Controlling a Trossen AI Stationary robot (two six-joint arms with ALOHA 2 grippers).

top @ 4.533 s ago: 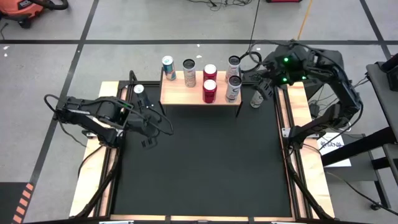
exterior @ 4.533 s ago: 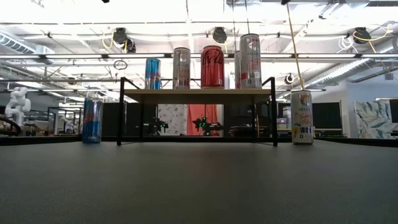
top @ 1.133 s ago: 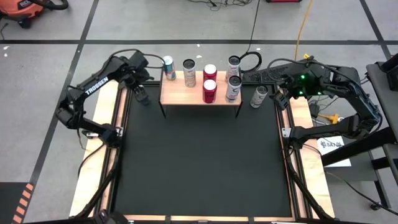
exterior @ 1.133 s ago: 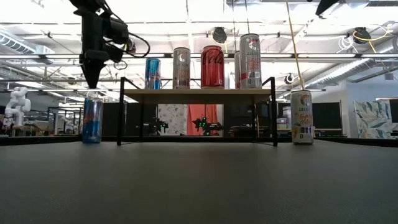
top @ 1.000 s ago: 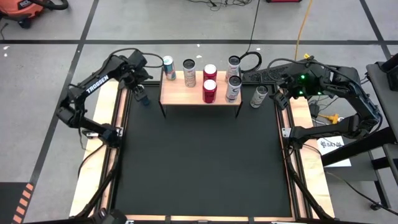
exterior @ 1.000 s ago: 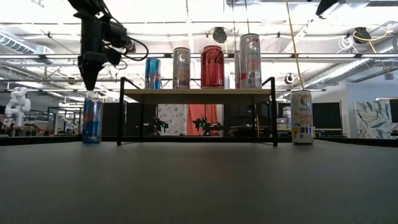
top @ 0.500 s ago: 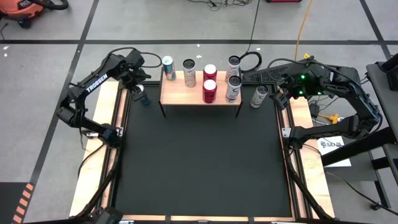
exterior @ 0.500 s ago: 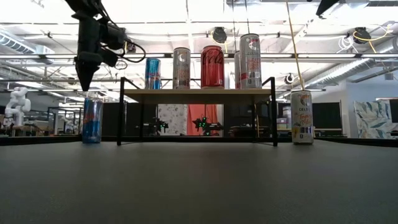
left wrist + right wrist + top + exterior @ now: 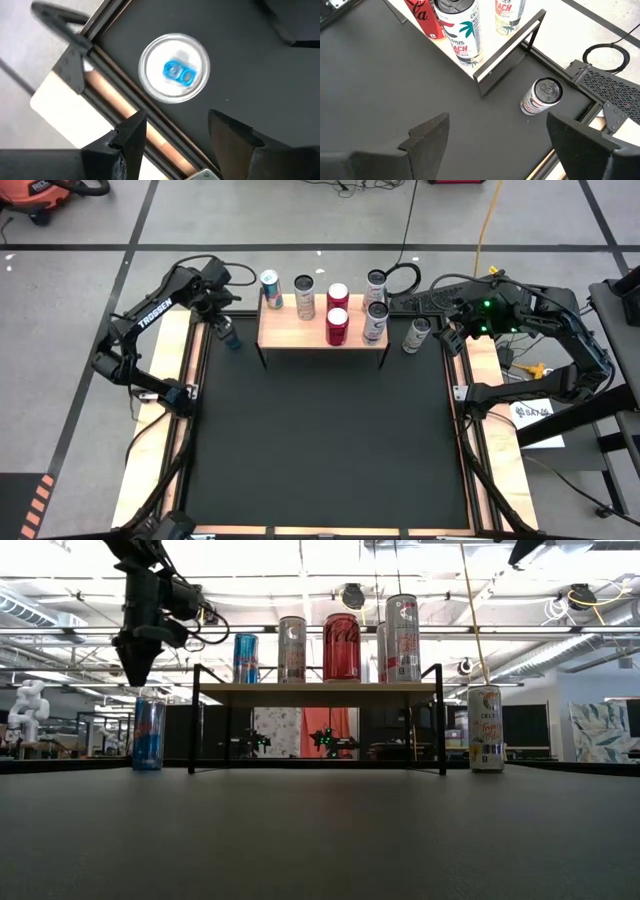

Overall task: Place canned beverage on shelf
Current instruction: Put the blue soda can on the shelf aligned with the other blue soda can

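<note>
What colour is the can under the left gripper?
Blue slim can, clearest in the low view.

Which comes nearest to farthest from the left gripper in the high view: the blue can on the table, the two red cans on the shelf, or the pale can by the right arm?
From the left gripper:
1. Blue can, on the table directly beneath it, left of the shelf.
2. Red cans, mid-shelf.
3. Pale can, on the table beyond the shelf's right end.

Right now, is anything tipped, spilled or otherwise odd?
Nothing stands out. The cans on the shelf stand upright, as do the blue can and the pale can on the table. The left gripper hangs open above the blue can; the right gripper waits open.
</note>
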